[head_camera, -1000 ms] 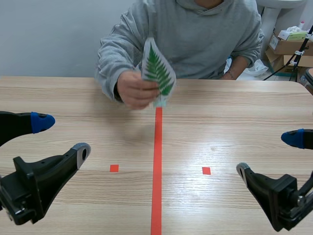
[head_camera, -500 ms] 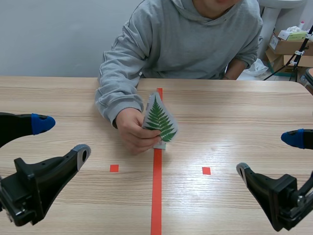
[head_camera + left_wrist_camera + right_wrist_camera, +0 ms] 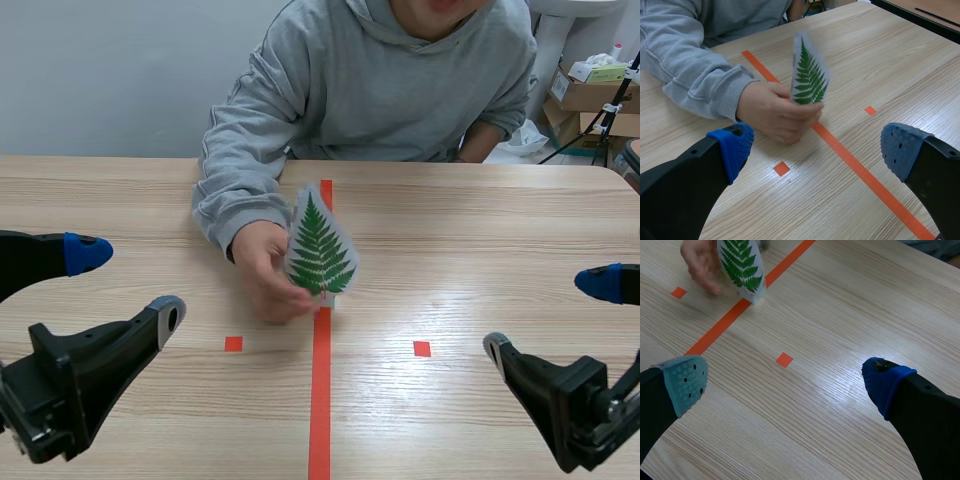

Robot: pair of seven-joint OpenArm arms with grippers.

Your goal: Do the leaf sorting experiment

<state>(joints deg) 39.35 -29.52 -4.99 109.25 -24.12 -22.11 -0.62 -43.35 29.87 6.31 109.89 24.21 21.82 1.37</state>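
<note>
Hand (image 3: 262, 272) holds leaf card (image 3: 320, 248) upright at the tape line (image 3: 319, 400); left gripper (image 3: 129, 281) and right gripper (image 3: 548, 315), both released, flank the line.

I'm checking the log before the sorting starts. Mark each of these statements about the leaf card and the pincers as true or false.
1. A person's hand holds the fern leaf card upright at the centre tape line. True.
2. The left pincer is shut on the card. False: it is open, holds nothing and is apart from the card.
3. The right pincer is open. True.
4. The card lies flat on the tape square on the right pincer's side. False: the card is in the person's hand at the line, and nothing is on that square.
</note>
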